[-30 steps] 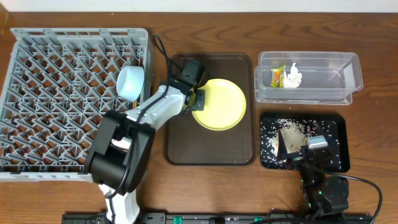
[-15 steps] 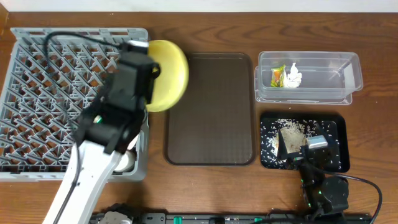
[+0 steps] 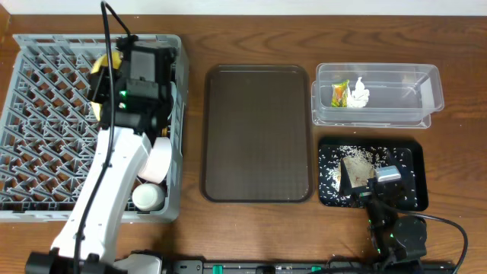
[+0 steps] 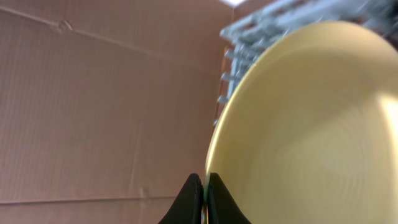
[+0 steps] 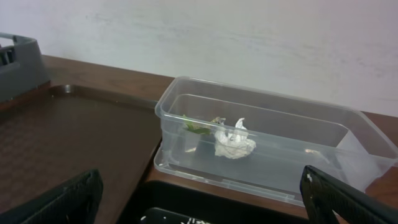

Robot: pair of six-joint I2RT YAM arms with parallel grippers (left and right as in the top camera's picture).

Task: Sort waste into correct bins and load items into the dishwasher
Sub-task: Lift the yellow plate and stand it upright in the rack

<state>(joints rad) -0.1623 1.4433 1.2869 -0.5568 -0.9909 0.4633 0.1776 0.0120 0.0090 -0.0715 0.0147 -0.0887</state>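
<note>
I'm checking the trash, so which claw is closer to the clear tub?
Right. The right claw is over the black tray beside the clear tub, open and facing it; the left claw is far off over the dish rack, shut on the yellow plate.

The left arm [image 3: 114, 183] stretches from its base at 7 o'clock toward 11 o'clock, with the left gripper [image 4: 204, 190] pinched tight on the rim of the yellow plate [image 4: 311, 124]. The right arm [image 3: 389, 209] sits folded at 5 o'clock, and the right gripper [image 5: 200, 183] has its fingers spread wide.
</note>
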